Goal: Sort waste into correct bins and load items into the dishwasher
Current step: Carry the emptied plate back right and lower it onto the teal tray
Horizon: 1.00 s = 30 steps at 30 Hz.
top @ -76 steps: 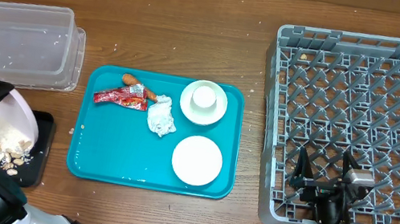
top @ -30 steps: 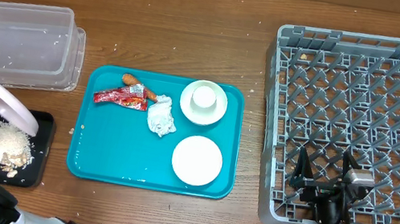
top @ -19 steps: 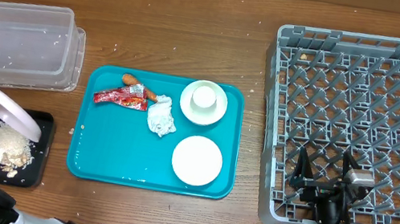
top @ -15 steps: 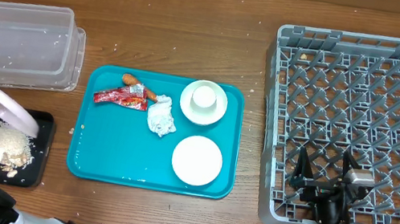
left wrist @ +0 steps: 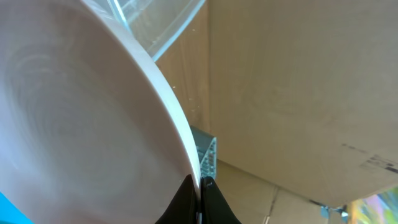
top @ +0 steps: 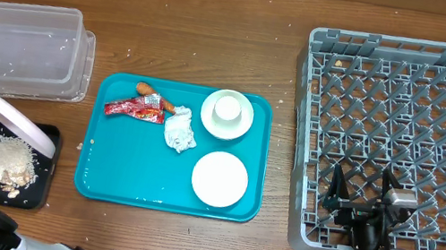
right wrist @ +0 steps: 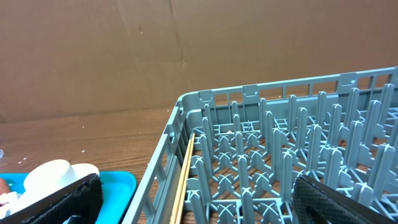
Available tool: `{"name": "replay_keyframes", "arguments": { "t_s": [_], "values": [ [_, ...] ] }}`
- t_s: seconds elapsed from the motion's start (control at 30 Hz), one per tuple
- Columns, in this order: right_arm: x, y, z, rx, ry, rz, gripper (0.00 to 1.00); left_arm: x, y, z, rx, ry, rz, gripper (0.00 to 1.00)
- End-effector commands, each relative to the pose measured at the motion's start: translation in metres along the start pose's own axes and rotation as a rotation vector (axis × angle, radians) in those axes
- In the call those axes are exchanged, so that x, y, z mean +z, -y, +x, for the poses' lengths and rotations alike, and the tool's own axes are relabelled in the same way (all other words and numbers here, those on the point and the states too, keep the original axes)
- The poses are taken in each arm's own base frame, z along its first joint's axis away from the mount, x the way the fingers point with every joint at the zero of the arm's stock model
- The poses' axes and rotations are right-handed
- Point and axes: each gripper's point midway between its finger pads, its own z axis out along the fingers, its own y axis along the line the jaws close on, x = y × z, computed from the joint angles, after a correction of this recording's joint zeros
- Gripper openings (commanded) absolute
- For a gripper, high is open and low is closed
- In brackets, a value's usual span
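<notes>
Overhead, you see the pink plate (top: 21,122) tipped on edge above the black tray (top: 41,184), presumably to shed the rice and crumbs (top: 7,159) heaped there. The left wrist view also shows the left gripper (left wrist: 200,188) pinched tight on its rim. The wrapper (top: 135,110), napkin (top: 179,130) and bowls (top: 219,179) lie on the teal tray (top: 121,167). Farthest right, the right gripper (top: 362,192) hangs wide open and empty over the rack (top: 416,112), at its near side.
</notes>
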Motion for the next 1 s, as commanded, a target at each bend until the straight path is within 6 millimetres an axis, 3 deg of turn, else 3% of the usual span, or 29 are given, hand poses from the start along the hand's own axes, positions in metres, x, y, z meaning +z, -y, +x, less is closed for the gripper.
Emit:
{"name": "replay_keyframes", "arguments": {
  "t_s": [0.0,0.23,0.4,0.63,0.97],
  "values": [
    [0.000,0.000,0.002,-0.004,0.004,0.001,1.00,-0.008,0.003,0.003,0.091,0.029,-0.059,0.04],
    [0.000,0.000,0.002,-0.004,0.004,0.000,1.00,-0.017,0.016,0.020,0.139,0.071,-0.122,0.04],
    [0.000,0.000,0.002,-0.004,0.004,0.000,1.00,-0.004,0.021,0.049,0.222,0.021,-0.234,0.04],
    [0.000,0.000,0.002,-0.004,0.004,0.001,1.00,0.043,0.026,0.097,0.324,-0.106,-0.425,0.04],
    [0.000,0.000,0.002,-0.004,0.004,0.001,1.00,0.118,-0.005,0.154,0.586,-0.162,-0.917,0.04]
  ]
}}
